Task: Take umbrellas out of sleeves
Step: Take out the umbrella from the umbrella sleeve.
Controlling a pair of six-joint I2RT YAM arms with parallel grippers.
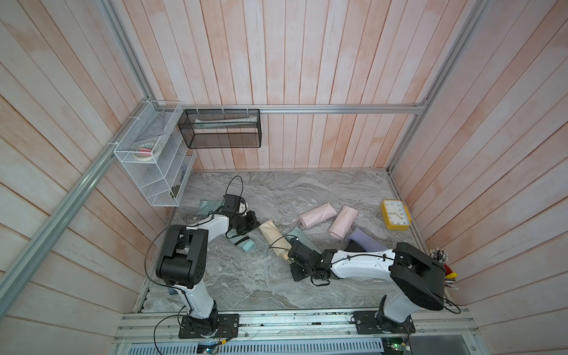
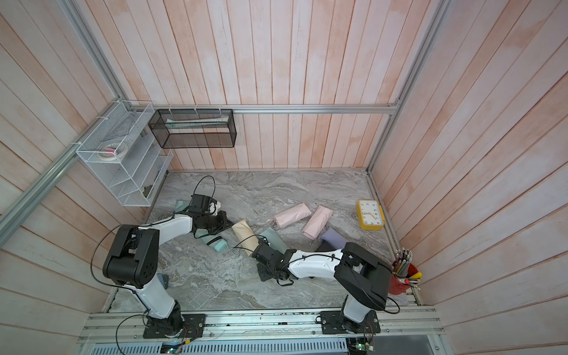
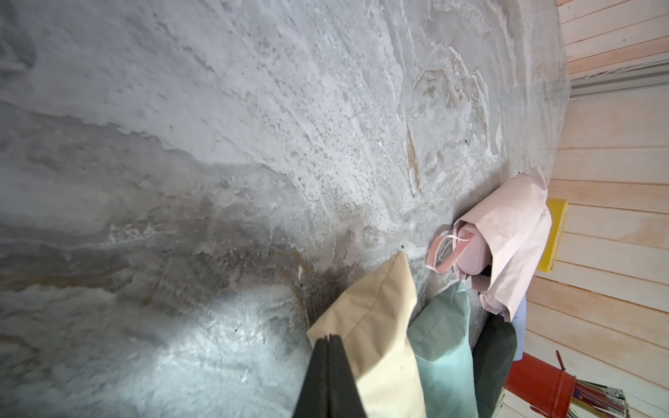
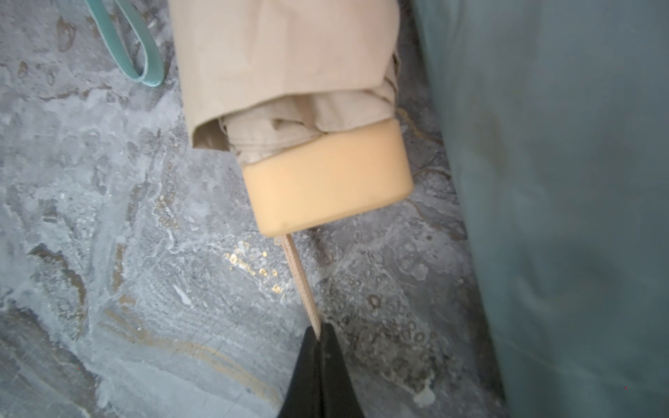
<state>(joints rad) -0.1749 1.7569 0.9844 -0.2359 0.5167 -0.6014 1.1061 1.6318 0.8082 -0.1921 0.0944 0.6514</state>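
At the middle of the bench (image 1: 307, 190), a cream umbrella (image 4: 325, 188) pokes from its sleeve (image 4: 282, 54).
Right pincer (image 4: 320, 334) clamped on its cord (image 4: 300, 282); left pincer (image 3: 328, 343) pressed together at the sleeve's far end.

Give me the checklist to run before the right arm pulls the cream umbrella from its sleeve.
1. Right gripper shut on the cream wrist cord: ok.
2. Left gripper shut on the cream sleeve at its closed end: ok.
3. Handle outside the sleeve mouth: ok.
4. Cord straight from handle to gripper: ok.
5. Mint strap lies off to the side of the pull line: ok.
6. Whether the mint sleeve alongside touches the cream sleeve: cannot tell.
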